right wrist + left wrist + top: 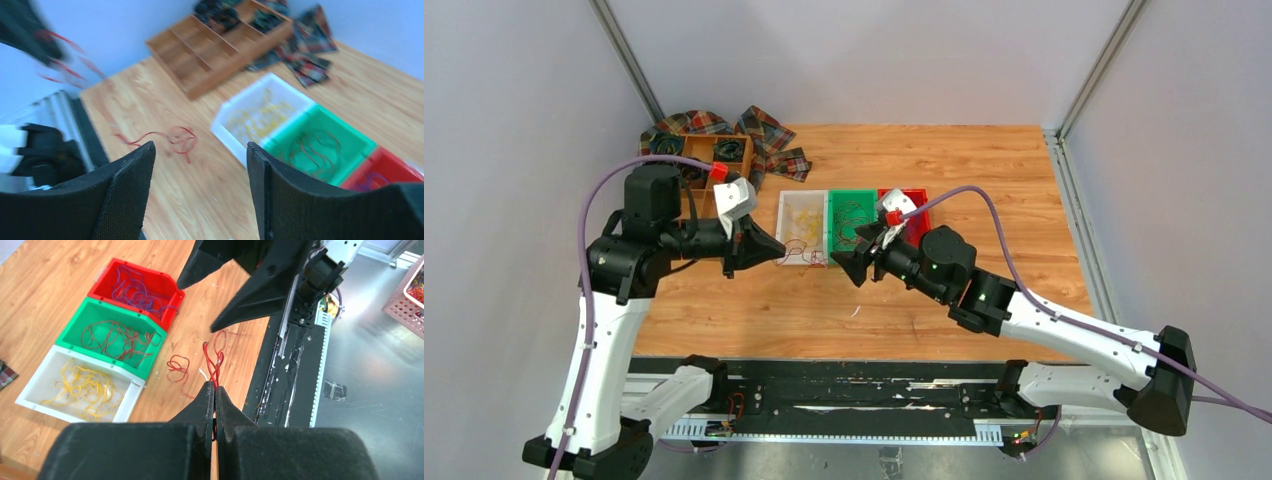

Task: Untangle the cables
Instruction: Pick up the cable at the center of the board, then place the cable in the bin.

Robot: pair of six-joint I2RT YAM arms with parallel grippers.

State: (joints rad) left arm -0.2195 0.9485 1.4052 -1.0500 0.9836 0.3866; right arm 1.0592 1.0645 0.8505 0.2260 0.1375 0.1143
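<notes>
Left gripper [214, 389] was clenched on a thin red cable [212, 362], whose strands stuck out past the fingertips in a loose loop above the tabletop [924, 310]. Right gripper [200, 150] was released, jaws wide apart with nothing between them, facing the left gripper tip to tip, close but apart, above the near half of the tabletop. A second loop [177, 369] of the held cable dangled in the air. Three bins sat side by side mid-tabletop: white bin [132, 392] with yellow cables [85, 385], green bin [70, 325] with red-brown cables [112, 340], red bin [150, 275] with purple cables [135, 290]. Wooden tray [210, 55] and plaid cloths [769, 135] were at the far left corner.
</notes>
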